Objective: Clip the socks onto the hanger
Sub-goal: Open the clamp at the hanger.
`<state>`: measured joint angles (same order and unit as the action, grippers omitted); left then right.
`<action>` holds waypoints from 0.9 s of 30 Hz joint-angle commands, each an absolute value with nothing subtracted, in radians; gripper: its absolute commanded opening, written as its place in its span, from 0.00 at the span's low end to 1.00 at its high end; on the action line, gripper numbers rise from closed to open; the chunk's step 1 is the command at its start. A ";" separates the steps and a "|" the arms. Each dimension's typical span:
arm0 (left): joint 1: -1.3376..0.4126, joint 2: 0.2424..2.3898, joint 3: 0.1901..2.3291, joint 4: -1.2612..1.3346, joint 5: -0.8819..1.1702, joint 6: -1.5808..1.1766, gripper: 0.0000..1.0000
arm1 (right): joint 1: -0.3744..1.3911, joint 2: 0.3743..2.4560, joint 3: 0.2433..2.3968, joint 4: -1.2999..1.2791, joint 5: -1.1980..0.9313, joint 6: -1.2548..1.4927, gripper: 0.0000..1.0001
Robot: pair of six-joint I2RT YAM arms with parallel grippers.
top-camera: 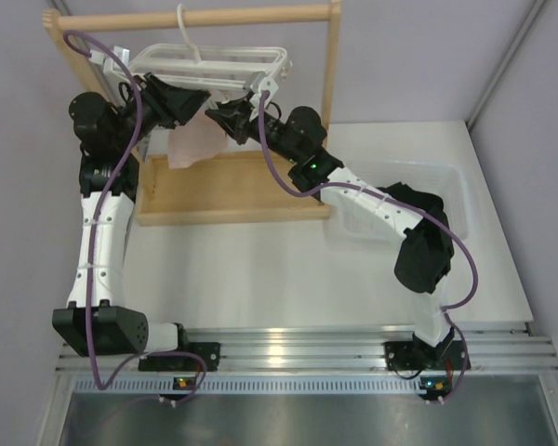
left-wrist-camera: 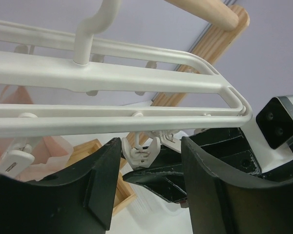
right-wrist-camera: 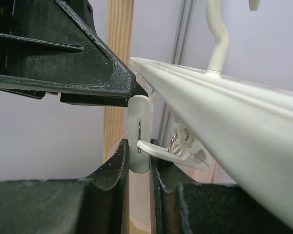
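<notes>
One pinching, one gaping

Right gripper [right-wrist-camera: 139, 163] is clamped on a white clip [right-wrist-camera: 139, 129]. Left gripper [left-wrist-camera: 151, 146] sits about half-open, holding nothing, just under the hanger [left-wrist-camera: 112, 73], which hangs off the wooden rod [top-camera: 260, 16] at the table's [top-camera: 260, 269] far left.

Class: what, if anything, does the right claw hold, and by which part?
A white clip of the hanger, pinched at one end in the right claw.

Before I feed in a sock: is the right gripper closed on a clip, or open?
Shut. In the right wrist view the right gripper pinches a white clip from both sides, just under the hanger.
</notes>
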<state>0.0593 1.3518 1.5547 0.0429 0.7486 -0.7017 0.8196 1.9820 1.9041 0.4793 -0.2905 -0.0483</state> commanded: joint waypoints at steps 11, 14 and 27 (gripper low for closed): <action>0.038 1.368 1.609 -0.025 0.706 -0.597 0.47 | 0.816 1.951 1.893 0.499 -0.330 -0.037 0.00; 0.038 1.370 1.612 -0.032 0.693 -0.597 0.46 | 0.815 1.950 1.890 0.497 -0.331 -0.040 0.00; 0.037 1.377 1.629 -0.034 0.657 -0.635 0.04 | 0.818 1.937 1.870 0.491 -0.347 -0.046 0.09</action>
<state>0.0360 1.3689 1.5787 -0.0486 0.6964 -0.6220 0.8196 1.9820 1.8908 0.4866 -0.2935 -0.0486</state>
